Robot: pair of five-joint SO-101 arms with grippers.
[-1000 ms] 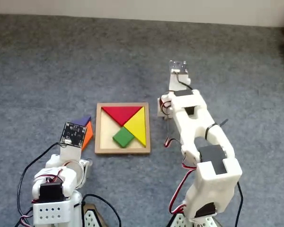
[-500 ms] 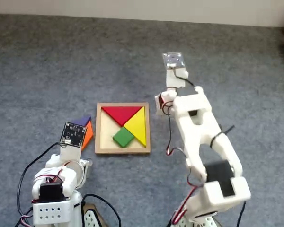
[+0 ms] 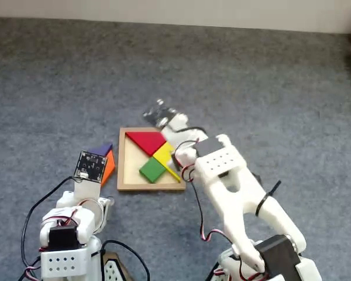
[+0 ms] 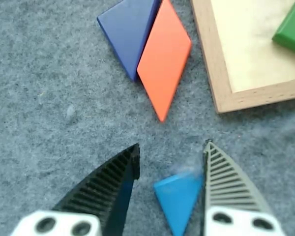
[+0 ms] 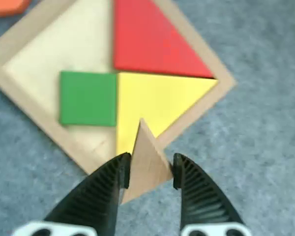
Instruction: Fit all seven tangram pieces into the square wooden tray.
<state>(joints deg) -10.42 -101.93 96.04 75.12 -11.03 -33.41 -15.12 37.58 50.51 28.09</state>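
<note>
Wooden triangle [image 5: 146, 164] gripped in the right jaws over the tray [image 3: 152, 187] edge.
Left jaws wide, straddling a blue triangle [image 4: 178, 196].

Tray [image 3: 146, 187] and plain triangle [image 5: 146, 164] are matt bare wood, red triangle [image 3: 145, 140] smoothly painted, carpet [image 3: 58, 76] rough cloth.
</note>
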